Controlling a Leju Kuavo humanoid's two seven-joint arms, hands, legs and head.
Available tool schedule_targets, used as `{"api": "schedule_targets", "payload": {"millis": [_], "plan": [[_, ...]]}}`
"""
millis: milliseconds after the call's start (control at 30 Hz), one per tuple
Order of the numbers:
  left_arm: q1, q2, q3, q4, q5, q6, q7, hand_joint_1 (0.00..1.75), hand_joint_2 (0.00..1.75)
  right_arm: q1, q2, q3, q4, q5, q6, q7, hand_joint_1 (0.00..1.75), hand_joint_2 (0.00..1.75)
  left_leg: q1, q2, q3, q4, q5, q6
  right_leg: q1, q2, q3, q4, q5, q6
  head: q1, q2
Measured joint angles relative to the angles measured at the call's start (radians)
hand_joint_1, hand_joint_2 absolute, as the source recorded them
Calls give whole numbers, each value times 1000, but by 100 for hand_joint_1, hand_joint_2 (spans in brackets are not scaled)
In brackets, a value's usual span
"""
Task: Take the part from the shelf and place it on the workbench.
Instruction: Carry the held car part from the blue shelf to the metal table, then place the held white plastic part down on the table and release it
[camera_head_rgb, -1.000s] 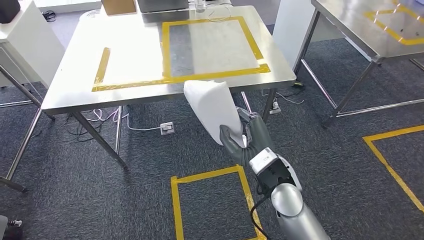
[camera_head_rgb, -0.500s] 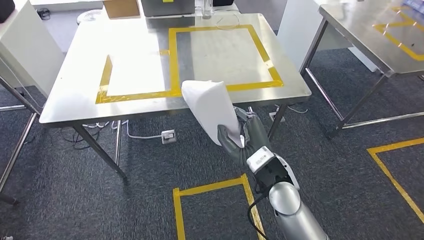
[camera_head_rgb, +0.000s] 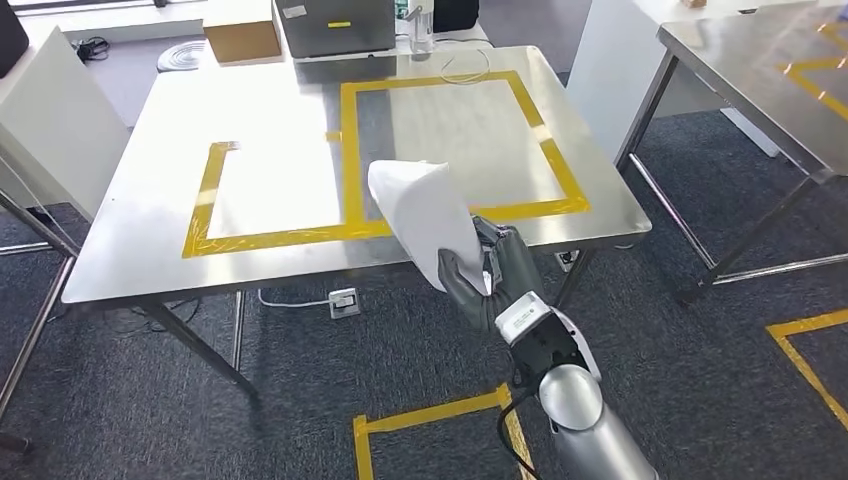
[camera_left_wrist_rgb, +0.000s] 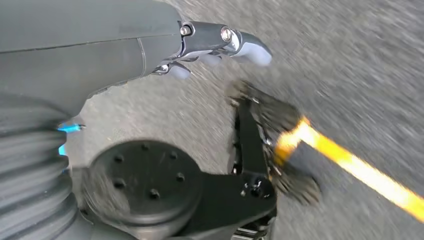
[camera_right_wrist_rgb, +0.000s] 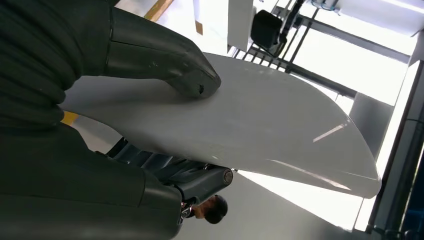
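Right hand (camera_head_rgb: 480, 275) grips white part (camera_head_rgb: 423, 215), thumb on top, fingers beneath; part held in air over near edge of steel tabletop (camera_head_rgb: 280, 100). Yellow tape rectangles (camera_head_rgb: 350, 150) on tabletop; more tape on dark grey carpet (camera_head_rgb: 130, 400). Left hand (camera_left_wrist_rgb: 150, 50) hangs over carpet, fingers loosely apart, holding nothing.

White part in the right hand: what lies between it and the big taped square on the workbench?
Nothing. In the head view the white part, held by the right hand, overlaps the near yellow tape line of the workbench; the big taped square behind is bare steel.
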Motion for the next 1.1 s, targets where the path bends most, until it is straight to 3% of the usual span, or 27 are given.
{"api": "schedule_targets", "payload": {"millis": [33, 100, 167, 200, 233, 300, 333, 367, 400, 467, 533, 567, 600, 633, 667, 700, 733, 800, 833, 867, 933, 1000, 1100], "plan": [[-1, -1, 0, 0, -1, -1, -1, 0, 175, 0, 0, 0, 0, 3, -2, 3, 175, 175, 2, 2, -50, 62, -9, -6, -2, 0, 16, -1, -14, -4, -1, 0], [1, 0, 0, 0, -5, -1, -1, 0, 175, -1, 0, 0, 2, 12, -3, 13, 175, 175, 4, 3, -134, 125, -92, -14, -5, 2, 51, -2, -46, -7, -3, 0], [6, 1, 0, 0, -10, -1, -1, 0, 175, -7, 0, 0, 8, 23, 2, 28, 175, 175, 6, 4, -185, 104, -172, -16, -10, 7, 93, -2, -81, -4, -3, 0], [7, 2, 0, 0, -12, -1, -1, 0, 175, -12, 0, 0, 12, 26, 5, 32, 175, 175, 6, 5, -198, 68, -171, -15, -13, 9, 115, -2, -99, -1, -3, 0], [9, 3, 0, 0, -13, -1, -1, 0, 175, -18, 0, 0, 16, 28, 8, 34, 175, 175, 7, 6, -205, 18, -127, -15, -15, 9, 134, -2, -118, 3, -3, 0], [13, 3, 0, 2, -13, -1, -1, 0, 175, -27, 0, 0, 25, 29, 10, 35, 175, 175, 6, 12, -216, -90, 46, -11, -15, 10, 168, -1, -155, 14, -8, 0], [14, 3, -1, 3, -14, -2, 0, 0, 175, -30, -1, 0, 29, 30, 10, 36, 175, 175, 6, 15, -215, -123, 114, -5, -13, 11, 180, -6, -170, 20, -10, 0], [14, 3, -1, 3, -14, -2, 1, 0, 175, -35, -1, 0, 31, 31, 10, 37, 175, 175, 5, 16, -212, -142, 149, 4, -11, 11, 193, -8, -177, 27, -12, 0], [12, 2, -1, 3, -16, -2, 1, 0, 175, -41, -1, 0, 32, 32, 12, 40, 175, 175, 6, 16, -202, -142, 146, 14, -10, 12, 197, -6, -173, 32, -11, 0], [8, 1, -2, 3, -21, -3, 2, 0, 175, -63, -3, 0, 44, 39, 21, 52, 175, 175, 10, 14, -175, -155, 134, 29, -11, 6, 169, 61, -138, 41, -9, 0], [2, 1, -5, 2, -31, -4, 4, 0, 175, -107, -9, 1, 84, 60, 31, 80, 175, 175, 13, 13, -143, -167, 119, 39, -13, -2, 87, 182, -122, 50, -6, 0], [-3, 1, -7, 2, -38, -4, 6, 0, 175, -146, -15, 1, 127, 77, 34, 98, 175, 175, 13, 13, -128, -171, 109, 41, -14, -5, 40, 233, -143, 55, -5, 0], [-9, 1, -10, 2, -45, -4, 8, 0, 175, -194, -21, 1, 183, 94, 37, 115, 175, 175, 13, 13, -114, -174, 99, 42, -15, -7, -2, 263, -182, 58, -4, 0], [-16, 1, -13, 2, -51, -4, 11, 0, 175, -247, -27, 0, 247, 108, 39, 127, 175, 175, 13, 12, -100, -176, 87, 42, -16, -9, -35, 272, -221, 60, -3, 0], [-22, 1, -18, 2, -56, -4, 13, 0, 175, -300, -34, -2, 310, 118, 40, 134, 175, 175, 13, 11, -86, -177, 76, 41, -16, -10, -55, 259, -243, 60, -2, 0], [-27, 0, -22, 2, -60, -4, 15, 0, 175, -345, -40, -3, 365, 128, 40, 143, 175, 175, 13, 8, -70, -177, 63, 40, -16, -11, -64, 224, -234, 58, 0, 0], [-30, -1, -25, 2, -65, -4, 17, 0, 175, -388, -45, -4, 421, 145, 37, 158, 175, 175, 13, 6, -53, -177, 50, 38, -16, -11, -64, 169, -186, 55, 1, 0], [-38, -3, -31, 2, -74, -4, 24, 0, 175, -494, -56, -2, 571, 208, 23, 227, 175, 175, 11, 2, -30, -172, 26, 31, -13, -13, -60, 52, -36, 48, 0, 0], [-45, -4, -33, 2, -77, -5, 27, 0, 175, -557, -61, -1, 664, 249, 16, 278, 175, 175, 9, 0, -26, -171, 16, 26, -10, -14, -59, 18, 18, 43, -1, 0], [-53, -4, -36, 2, -77, -7, 30, 0, 175, -617, -69, 1, 756, 289, 11, 329, 175, 175, 8, -2, -26, -168, 12, 20, -8, -14, -61, 3, 44, 37, -1, 0], [-65, -4, -38, 2, -69, -13, 27, 0, 175, -721, -82, 2, 907, 338, 10, 411, 175, 175, 8, -5, -25, -170, 8, 8, -8, -13, -53, -2, 41, 24, 0, 0], [-68, -5, -39, 1, -56, -20, 17, 0, 175, -792, -91, 1, 1020, 350, 13, 449, 175, 175, 9, -2, -40, -133, 3, -1, -12, -12, -35, -10, 35, 10, 1, 0], [-70, -6, -39, 2, -45, -27, 9, 0, 175, -839, -96, 0, 1137, 351, 15, 465, 44, 44, 10, 4, -147, 46, -46, -11, -12, -11, -11, -14, 20, -3, -1, 0]]}}
